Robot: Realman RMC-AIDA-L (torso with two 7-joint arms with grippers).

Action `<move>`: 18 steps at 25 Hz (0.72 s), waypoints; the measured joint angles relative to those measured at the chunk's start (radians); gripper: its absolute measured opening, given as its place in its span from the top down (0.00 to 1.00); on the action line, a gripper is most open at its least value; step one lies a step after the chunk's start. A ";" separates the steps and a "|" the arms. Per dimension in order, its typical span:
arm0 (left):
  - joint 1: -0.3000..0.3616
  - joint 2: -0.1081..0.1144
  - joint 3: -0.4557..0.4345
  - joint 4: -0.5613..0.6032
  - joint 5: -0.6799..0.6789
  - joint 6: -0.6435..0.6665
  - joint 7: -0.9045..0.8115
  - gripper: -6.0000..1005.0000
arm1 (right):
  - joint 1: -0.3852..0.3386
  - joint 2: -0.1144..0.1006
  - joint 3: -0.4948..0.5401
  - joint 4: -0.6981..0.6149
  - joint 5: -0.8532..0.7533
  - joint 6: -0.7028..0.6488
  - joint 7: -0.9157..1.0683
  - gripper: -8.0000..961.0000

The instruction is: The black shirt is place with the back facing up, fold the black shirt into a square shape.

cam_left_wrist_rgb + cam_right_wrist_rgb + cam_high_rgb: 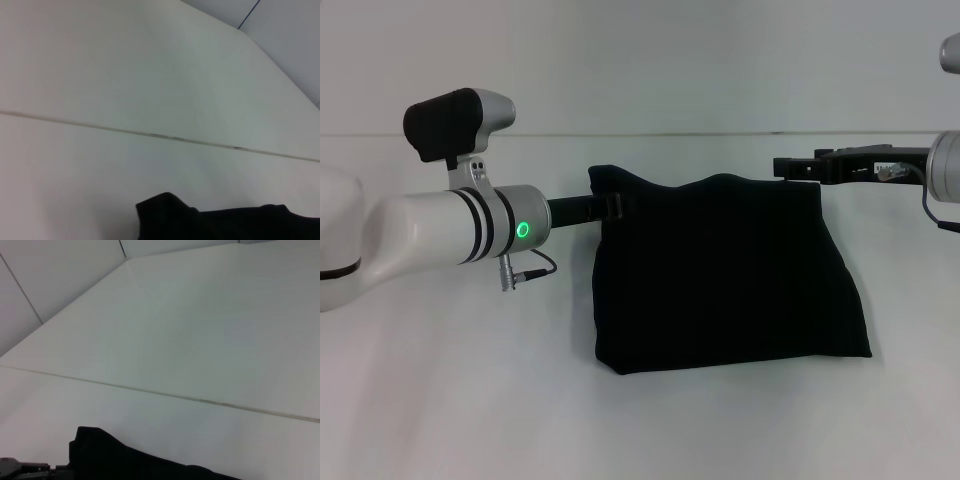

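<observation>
In the head view the left arm (430, 225) lies nearest the camera, its white forearm reaching in toward the black shirt (725, 275). The left hand (610, 207) meets the shirt's far corner on that side, and the cloth bunches up around it, so it is still closing on the fabric. The right hand (810, 168) sits at the shirt's other far corner, touching the hem; whether it is pinching or spread I cannot tell. The shirt is already doubled into a rough block on the white worktop (450, 400), its near edge lying flat, its far edge lifted slightly between the two hands and sagging a little in the middle.

In the left wrist view only the shirt's raised corner (170, 217) shows, a dark peak against the worktop (100, 165), with a seam line (165, 136) beyond it. The hand itself is out of sight.

The right wrist view shows the same shirt corner (100, 452) standing up from the worktop (175, 430), and a small piece of dark hardware beside that corner.

The step in hand seems to be gripping the shirt's far left corner. Done well, both hands should hold level with each other and keep the far edge taut, so the sag does not wrinkle. Lay that edge squarely before letting go, or the block will come out skewed.
</observation>
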 joint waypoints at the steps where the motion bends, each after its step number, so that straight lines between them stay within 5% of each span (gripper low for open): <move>1: -0.001 0.000 0.001 0.000 0.001 0.000 0.000 0.70 | 0.000 0.000 0.000 0.000 0.000 0.000 -0.001 0.17; 11: -0.030 0.018 0.006 0.001 0.009 0.008 -0.010 0.96 | -0.002 0.003 0.000 0.000 0.000 0.004 -0.011 0.17; 18: -0.039 0.027 0.007 0.006 0.010 0.001 -0.012 0.96 | -0.006 0.004 0.000 0.000 0.000 0.005 -0.012 0.17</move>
